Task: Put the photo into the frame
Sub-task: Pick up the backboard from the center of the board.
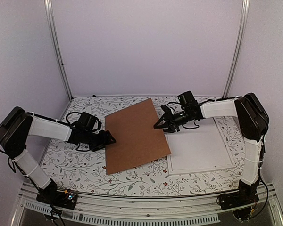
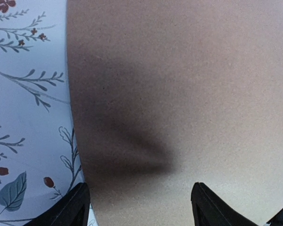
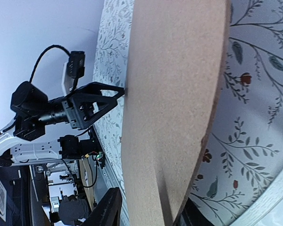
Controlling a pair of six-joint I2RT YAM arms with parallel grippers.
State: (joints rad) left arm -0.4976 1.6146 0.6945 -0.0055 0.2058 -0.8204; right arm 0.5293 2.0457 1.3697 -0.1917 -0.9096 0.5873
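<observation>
The photo, a plain brown board point(image 1: 134, 136), lies skewed at the table's centre, its right edge raised. My left gripper point(image 1: 111, 138) is open at the board's left edge; in the left wrist view its fingers point(image 2: 75, 209) stand wide apart over the board point(image 2: 179, 94). My right gripper point(image 1: 161, 125) is open at the board's right edge. In the right wrist view point(image 3: 148, 216) one finger is above the board point(image 3: 170, 94) and one below. A white thin-rimmed rectangle, seemingly the frame point(image 1: 200, 150), lies flat at the right.
The floral tablecloth point(image 1: 80, 162) covers the table. White walls with metal posts point(image 1: 59, 52) close in the back and sides. The left gripper point(image 3: 92, 101) also shows in the right wrist view, touching the board's far edge.
</observation>
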